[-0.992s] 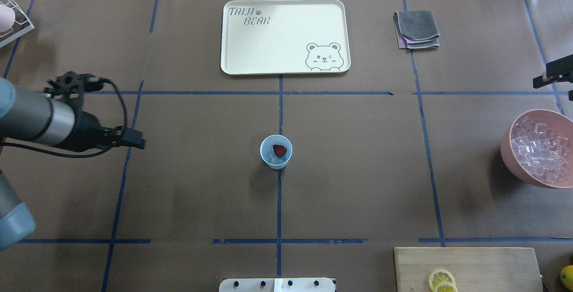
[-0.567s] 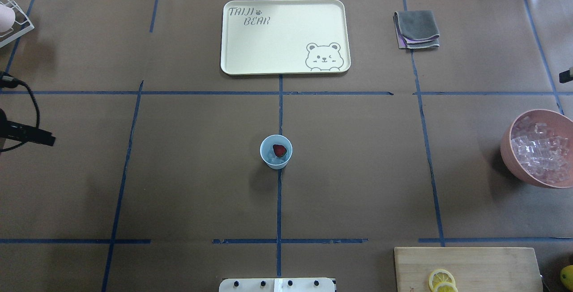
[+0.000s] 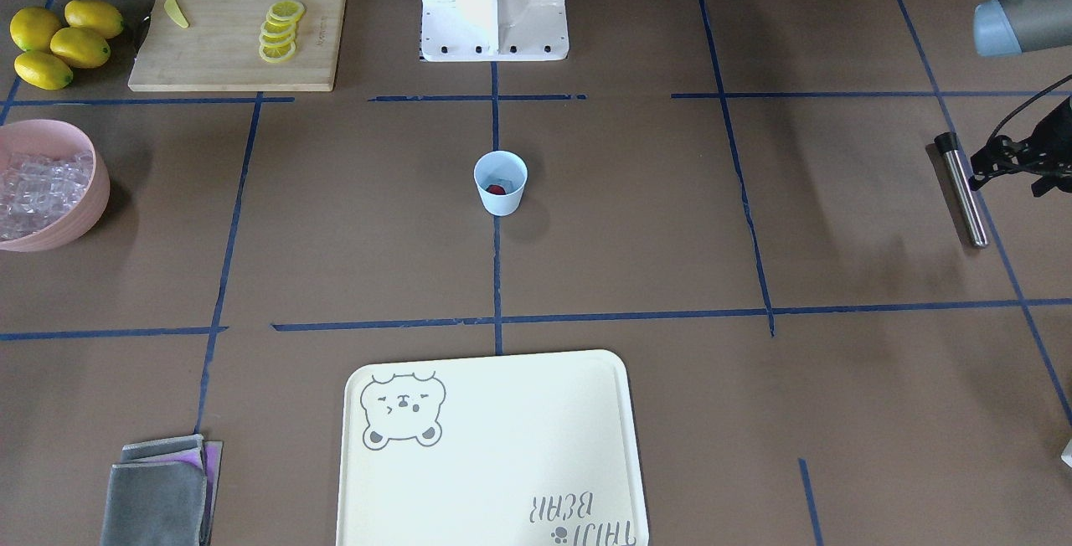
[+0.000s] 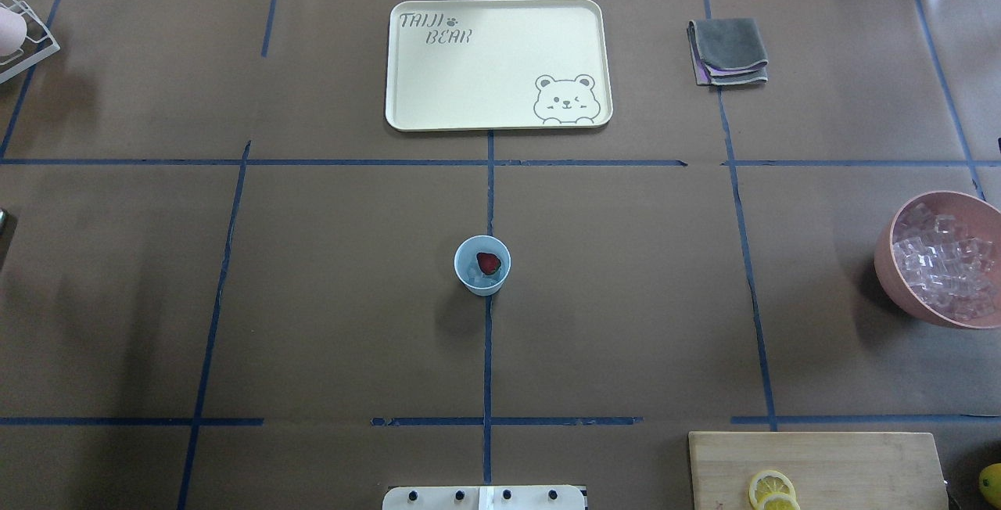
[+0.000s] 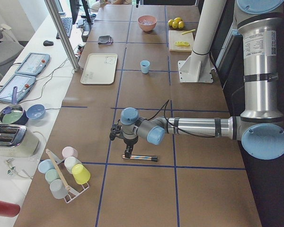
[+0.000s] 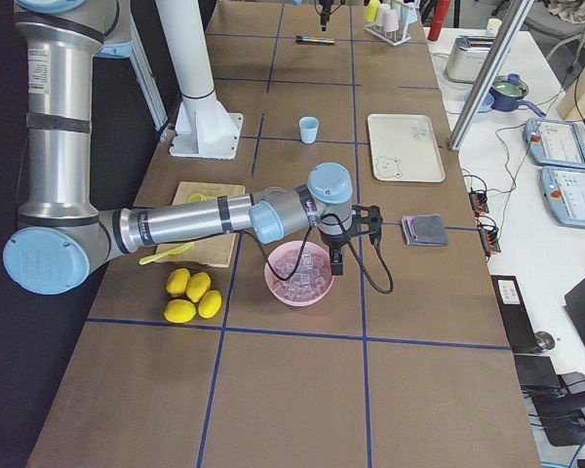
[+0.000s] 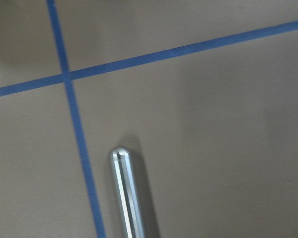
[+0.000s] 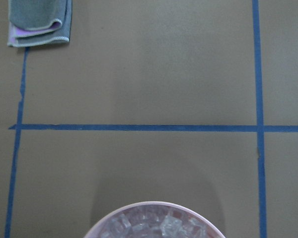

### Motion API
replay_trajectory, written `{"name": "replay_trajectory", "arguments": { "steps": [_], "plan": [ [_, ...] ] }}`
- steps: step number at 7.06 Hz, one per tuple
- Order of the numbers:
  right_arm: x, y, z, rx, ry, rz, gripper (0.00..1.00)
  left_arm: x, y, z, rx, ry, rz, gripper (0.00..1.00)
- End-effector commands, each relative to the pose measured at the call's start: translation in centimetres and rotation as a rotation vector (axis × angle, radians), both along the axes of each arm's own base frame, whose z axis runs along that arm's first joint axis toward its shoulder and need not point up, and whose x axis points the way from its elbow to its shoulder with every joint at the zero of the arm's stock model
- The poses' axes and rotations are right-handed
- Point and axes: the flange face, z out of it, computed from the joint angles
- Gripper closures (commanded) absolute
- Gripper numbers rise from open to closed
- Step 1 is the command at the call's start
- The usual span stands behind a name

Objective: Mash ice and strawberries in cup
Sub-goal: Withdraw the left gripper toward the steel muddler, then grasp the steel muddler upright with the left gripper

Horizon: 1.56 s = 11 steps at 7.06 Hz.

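Steel rod (image 3: 961, 190) lying flat on the desk at the far right of the front view looks like the masher. The left hand (image 5: 128, 150) hangs right above one end of it, fingers pointing down. Can't tell how far open it is, and I don't see anything in it. The right hand (image 6: 337, 261) hovers over the pink bowl (image 4: 891, 275) at the right edge of the overhead view, and I can't tell its opening either. The blue cup (image 3: 501, 198) sits dead centre of the overhead view, with the strawberry (image 4: 489, 263) on top of some ice (image 4: 474, 274). My take: drop straight down, straddle the rod across its width near the end, and squeeze firmly. It's round and slick, so it'll want to roll.
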Motion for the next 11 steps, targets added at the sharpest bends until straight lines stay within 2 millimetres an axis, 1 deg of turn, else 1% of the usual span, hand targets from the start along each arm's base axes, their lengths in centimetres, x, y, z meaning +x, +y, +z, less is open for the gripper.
{"name": "replay_trajectory", "arguments": {
  "steps": [1, 2, 3, 4, 5, 6, 8, 9, 10, 11],
  "plan": [
    [2.6, -1.3, -0.8, 0.014, 0.051, -0.126, 0.00, 0.5, -1.8, 3.5, -0.019, 0.010, -0.044, 0.05],
    [2.9, -0.9, -0.7, -0.007, 0.049, -0.122, 0.00, 0.5, -1.8, 3.9, -0.041, 0.041, -0.124, 0.05],
    [2.9, -1.0, -0.6, -0.008, 0.049, -0.122, 0.00, 0.5, -1.6, 3.9, -0.040, 0.057, -0.153, 0.05],
    [2.9, -1.0, -0.5, -0.012, 0.046, -0.121, 0.00, 0.3, -1.1, 4.3, -0.046, 0.054, -0.150, 0.06],
    [2.9, -0.8, -0.5, -0.017, 0.044, -0.118, 0.00, 1.1, -1.1, 5.0, -0.064, 0.050, -0.140, 0.06],
    [2.8, -0.8, -0.5, -0.018, 0.043, -0.119, 0.00, 2.7, -0.9, 4.6, -0.072, 0.070, -0.105, 0.06],
    [2.9, -0.8, -0.5, -0.020, 0.042, -0.116, 0.00, 4.3, -0.4, 4.7, -0.072, 0.071, -0.068, 0.07],
    [2.8, -0.8, -0.6, -0.018, 0.042, -0.118, 0.00, 4.4, -0.2, 4.8, -0.075, 0.070, -0.065, 0.14],
    [2.8, -0.8, -0.4, -0.021, 0.043, -0.118, 0.00, 4.3, -0.1, 5.1, -0.079, 0.066, -0.064, 0.28],
    [2.8, -0.8, -0.4, -0.022, 0.042, -0.117, 0.00, 4.3, 0.0, 5.4, -0.083, 0.063, -0.064, 0.32]
  ]
}}
